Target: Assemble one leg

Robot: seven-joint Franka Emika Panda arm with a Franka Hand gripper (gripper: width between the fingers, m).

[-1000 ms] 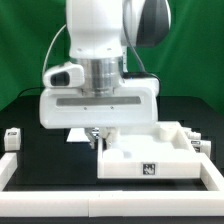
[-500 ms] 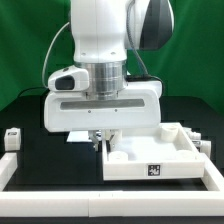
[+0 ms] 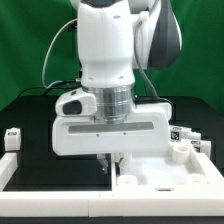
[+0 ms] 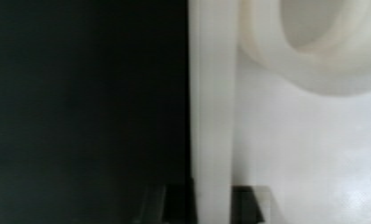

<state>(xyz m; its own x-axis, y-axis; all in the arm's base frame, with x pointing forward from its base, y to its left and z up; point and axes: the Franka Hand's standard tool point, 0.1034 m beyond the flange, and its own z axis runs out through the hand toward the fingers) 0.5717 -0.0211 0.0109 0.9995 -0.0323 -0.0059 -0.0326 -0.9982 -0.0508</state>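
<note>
The large white tabletop [image 3: 168, 176] with a raised rim lies at the lower part of the exterior view's right. My gripper [image 3: 112, 160] is down at the middle of its left side. In the wrist view the rim wall [image 4: 210, 100] runs between my dark fingertips [image 4: 251, 203], and the gripper [image 4: 212, 205] is shut on it. A rounded raised boss [image 4: 315, 50] shows on the tabletop's inside. White tagged legs [image 3: 184, 135] lie behind the tabletop at the exterior view's right. Another leg [image 3: 12, 137] lies at the far left. My gripper holds none of them.
A long white bar [image 3: 8, 166] edges the black mat at the exterior view's left. The arm's wide white body [image 3: 110, 125] hides the middle of the mat. A green backdrop stands behind.
The arm has moved toward the exterior view's right and nearer the camera. The tabletop has slid the same way with it, away from the right legs.
</note>
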